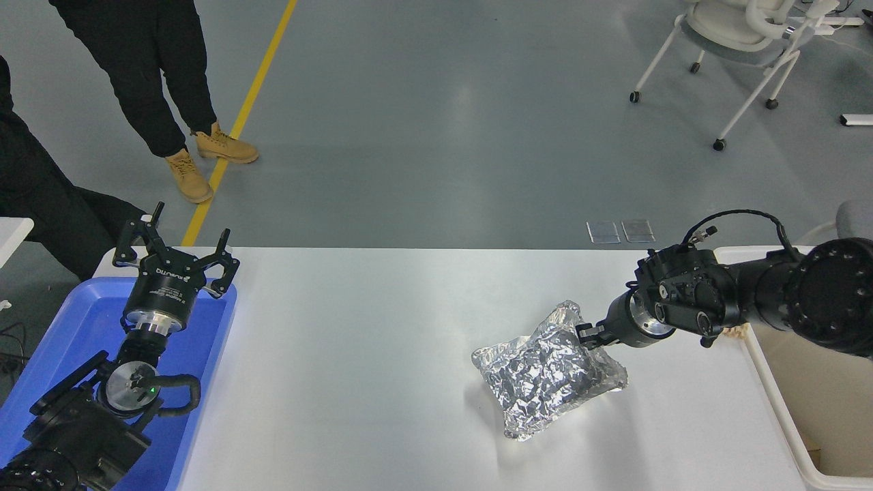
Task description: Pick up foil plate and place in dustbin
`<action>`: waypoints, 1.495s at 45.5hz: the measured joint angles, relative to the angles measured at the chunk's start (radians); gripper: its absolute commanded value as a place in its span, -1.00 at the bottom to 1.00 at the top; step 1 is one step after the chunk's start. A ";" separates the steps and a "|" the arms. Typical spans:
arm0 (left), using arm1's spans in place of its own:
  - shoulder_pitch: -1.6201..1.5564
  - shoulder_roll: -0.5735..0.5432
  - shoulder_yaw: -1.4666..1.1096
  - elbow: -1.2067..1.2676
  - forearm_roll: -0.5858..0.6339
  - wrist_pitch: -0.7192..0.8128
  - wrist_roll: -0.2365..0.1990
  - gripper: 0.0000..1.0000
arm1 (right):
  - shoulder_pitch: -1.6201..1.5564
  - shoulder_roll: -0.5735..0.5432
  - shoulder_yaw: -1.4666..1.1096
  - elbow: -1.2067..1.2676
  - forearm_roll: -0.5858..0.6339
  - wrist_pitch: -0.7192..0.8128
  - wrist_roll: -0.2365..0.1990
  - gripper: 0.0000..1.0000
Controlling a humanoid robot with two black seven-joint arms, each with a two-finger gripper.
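The foil plate (pixel 545 372) is a shiny, wrinkled silver tray, tilted and turned diagonally, its right end raised off the white table (pixel 354 368). My right gripper (pixel 588 335) is shut on the plate's upper right edge and holds that end up. The dustbin (pixel 771 389) is an off-white bin with a beige inside at the table's right edge, right of the gripper. My left gripper (pixel 176 254) is open and parked at the lower left over the blue tray.
A blue plastic tray (pixel 82 327) stands at the table's left end under the left arm. A person in black trousers and tan boots (pixel 187 179) stands on the floor beyond the far left corner. A white wheeled chair (pixel 743 41) stands at the far right.
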 measured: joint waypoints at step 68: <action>0.003 0.002 -0.002 0.001 0.000 0.000 0.000 1.00 | 0.885 -0.270 -0.303 0.517 0.010 0.237 0.033 -1.00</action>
